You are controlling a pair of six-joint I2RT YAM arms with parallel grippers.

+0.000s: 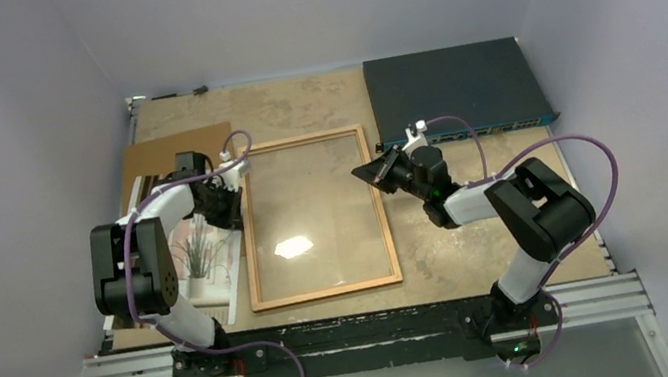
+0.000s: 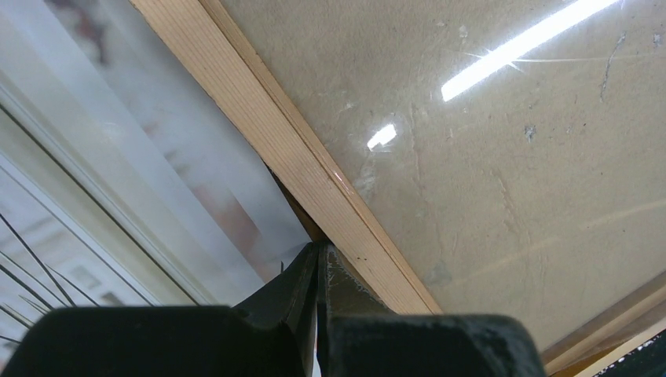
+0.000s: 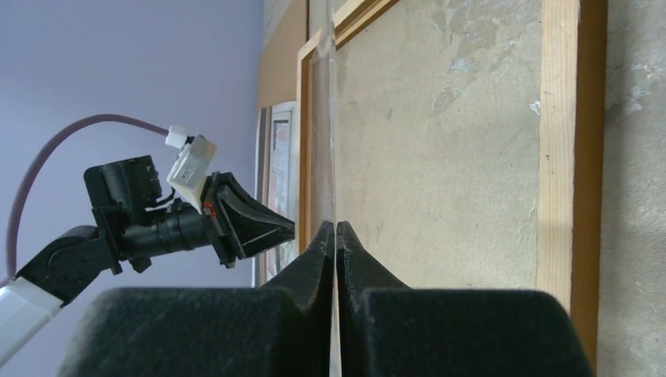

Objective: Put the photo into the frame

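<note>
The orange-brown frame (image 1: 326, 292) lies flat mid-table, and its rail also shows in the left wrist view (image 2: 267, 118) and the right wrist view (image 3: 561, 157). My right gripper (image 1: 363, 172) (image 3: 336, 226) is shut on the right edge of the clear glass pane (image 3: 334, 118), seen edge-on and raised off the frame. The photo (image 1: 205, 260) (image 2: 118, 181) lies face up left of the frame, its right edge tucked at the left rail. My left gripper (image 1: 236, 202) (image 2: 318, 247) is shut at that edge, with a thin white sliver between the jaws.
A plain brown backing board (image 1: 168, 154) lies behind the photo at the back left. A dark blue flat box (image 1: 456, 88) sits at the back right, just behind my right gripper. Purple walls close in the table on three sides.
</note>
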